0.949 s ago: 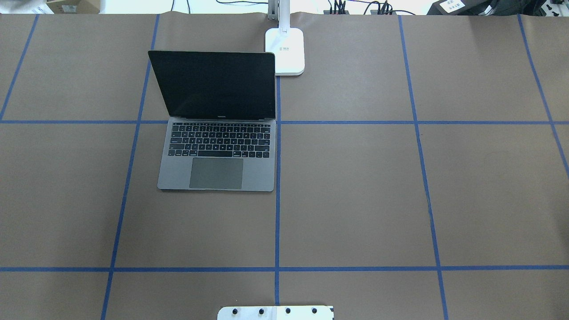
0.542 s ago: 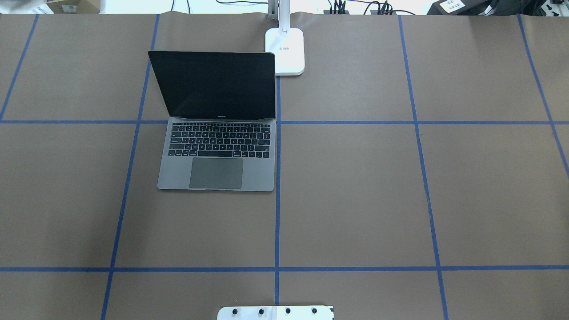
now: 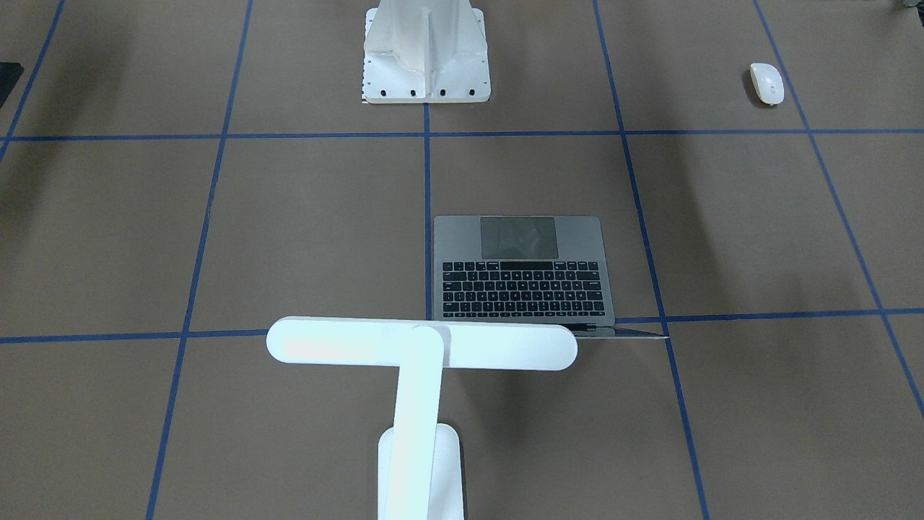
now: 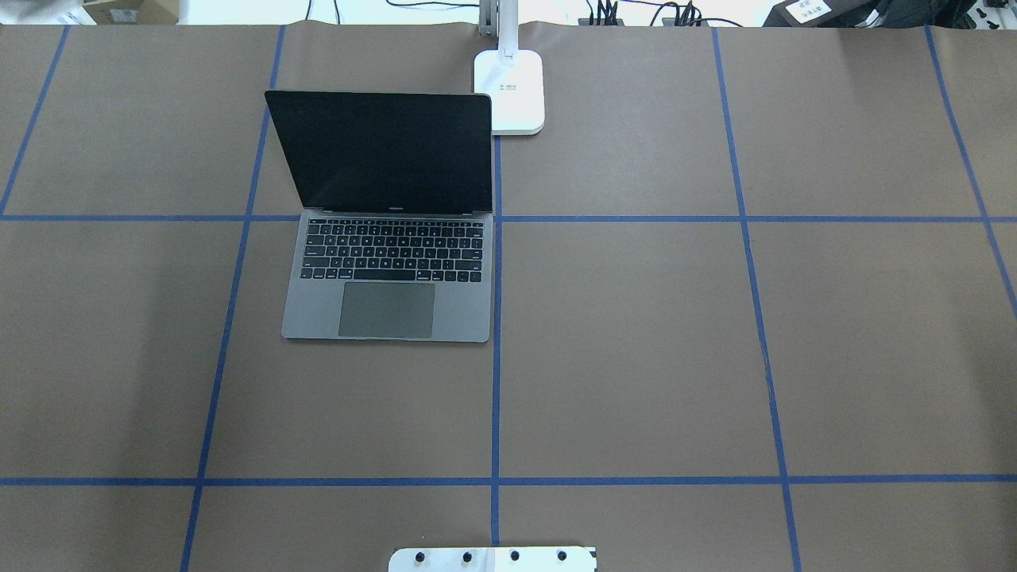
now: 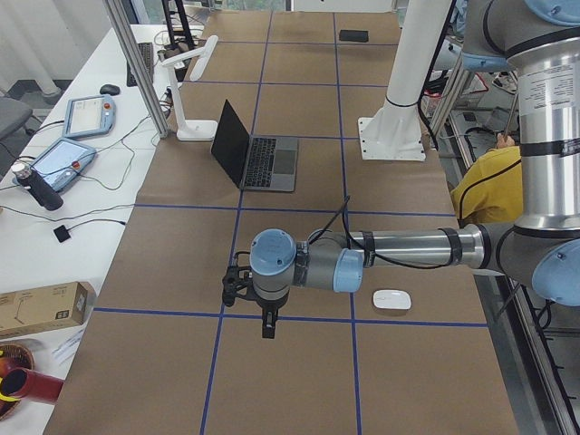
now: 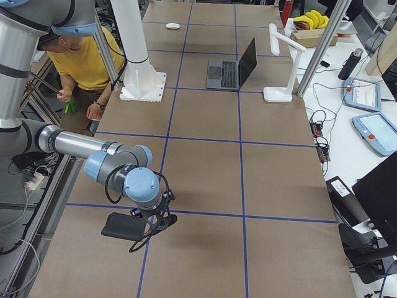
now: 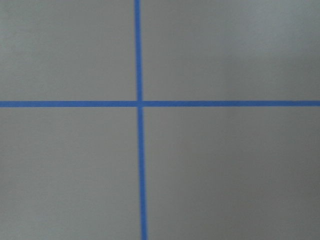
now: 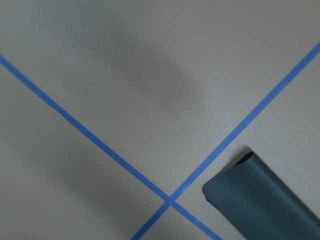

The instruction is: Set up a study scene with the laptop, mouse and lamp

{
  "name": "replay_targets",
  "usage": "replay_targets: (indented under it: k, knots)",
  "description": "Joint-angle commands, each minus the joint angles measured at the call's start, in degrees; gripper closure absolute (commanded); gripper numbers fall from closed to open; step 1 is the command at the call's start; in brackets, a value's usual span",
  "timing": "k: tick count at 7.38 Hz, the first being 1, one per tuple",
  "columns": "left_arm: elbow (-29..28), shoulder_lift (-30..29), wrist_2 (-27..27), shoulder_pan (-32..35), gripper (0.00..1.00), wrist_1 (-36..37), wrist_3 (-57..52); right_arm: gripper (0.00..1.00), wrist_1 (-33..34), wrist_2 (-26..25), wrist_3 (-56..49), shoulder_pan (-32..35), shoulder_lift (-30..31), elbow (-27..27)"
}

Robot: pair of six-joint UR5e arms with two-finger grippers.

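Note:
The open grey laptop (image 4: 389, 270) sits left of the table's middle, screen up; it also shows in the front view (image 3: 523, 271). The white lamp stands behind its right corner, base (image 4: 509, 91) on the far edge and bar head (image 3: 422, 343) level. The white mouse (image 3: 766, 83) lies near the robot's side on my left (image 5: 391, 299). My left gripper (image 5: 266, 324) hangs over bare table, farther out than the mouse. My right gripper (image 6: 155, 217) hovers beside a flat black pad (image 6: 121, 226). Both grippers show only in the side views, so I cannot tell whether they are open or shut.
The white ribbed pedestal (image 3: 426, 54) stands at the robot's edge. The black pad's curled corner shows in the right wrist view (image 8: 260, 205). Blue tape lines grid the brown table (image 4: 636, 357). A person in yellow (image 6: 80, 56) sits beside the table. Tablets and cables lie past the far edge.

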State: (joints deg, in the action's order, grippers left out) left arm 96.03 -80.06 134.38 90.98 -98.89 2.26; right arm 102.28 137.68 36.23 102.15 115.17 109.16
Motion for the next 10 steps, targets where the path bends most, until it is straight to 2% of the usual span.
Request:
replay_targets:
  k: [1, 2, 3, 5, 6, 7, 10]
  knots:
    - [0.0, 1.0, -1.0, 0.2, 0.00, -0.3, -0.3, 0.00, -0.7, -3.2, 3.4, 0.0, -1.2, 0.4]
    - [0.0, 1.0, -1.0, 0.2, 0.00, -0.3, -0.3, 0.00, -0.3, -3.6, 3.5, 0.0, -1.3, -0.1]
    - [0.0, 1.0, -1.0, 0.2, 0.00, -0.3, -0.3, 0.00, -0.4, -4.0, 4.6, -0.1, -2.0, -2.9]
    - [0.1, 1.0, -1.0, 0.2, 0.00, -0.5, -0.3, 0.01, 2.3, -4.2, 11.9, -1.6, -2.5, -3.7]
    - [1.0, 2.5, -1.0, 0.2, 0.00, -0.7, -0.3, 0.03, 4.0, -3.9, 21.4, -4.7, -2.6, -3.6]
    - [2.3, 3.4, -1.0, 0.3, 0.00, -0.7, -0.3, 0.02, 4.0, -3.9, 27.4, -5.5, -2.2, -4.1]
    - [3.4, 5.0, -1.0, 0.3, 0.00, -0.7, -0.3, 0.02, 3.5, -4.0, 25.1, -7.6, -0.4, -14.9]
